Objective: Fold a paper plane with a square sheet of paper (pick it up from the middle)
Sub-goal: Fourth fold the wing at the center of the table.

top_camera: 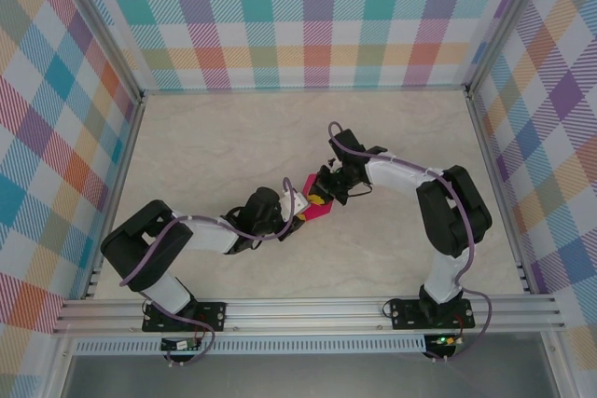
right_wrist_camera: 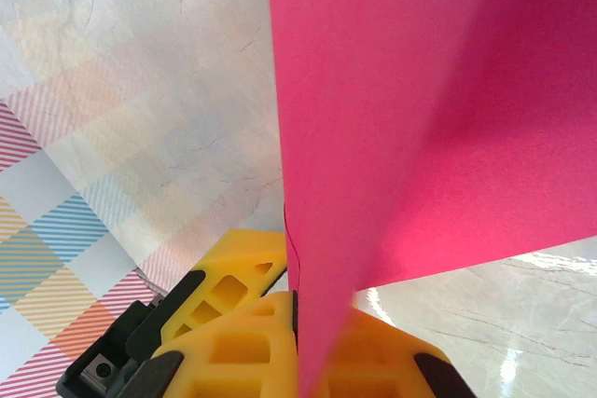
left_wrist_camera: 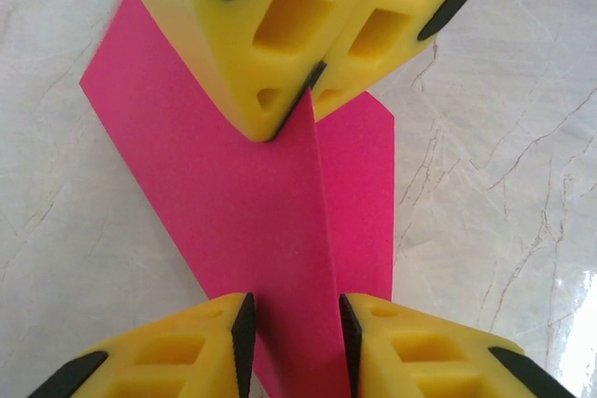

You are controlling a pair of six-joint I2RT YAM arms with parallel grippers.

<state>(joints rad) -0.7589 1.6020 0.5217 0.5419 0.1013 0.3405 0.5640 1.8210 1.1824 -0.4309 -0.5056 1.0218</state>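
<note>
Right, both arms meet at the middle of the worktop [top_camera: 215, 146], over the magenta sheet of paper [left_wrist_camera: 233, 202]. The right fingers [left_wrist_camera: 252, 34] are pinched shut on the far end of a raised crease, holding that ridge up so the two flaps slope away either side. From the right wrist, the sheet rises straight out of the clamped tips. The left fingers [left_wrist_camera: 210, 351] sit narrow, one on each side of the same ridge at its near end, with a slim gap between the pads and no firm pinch that I can see. My read: the right holds the fold standing so the left can nip the crease. The risk is a skewed centre line if the ridge slips.
</note>
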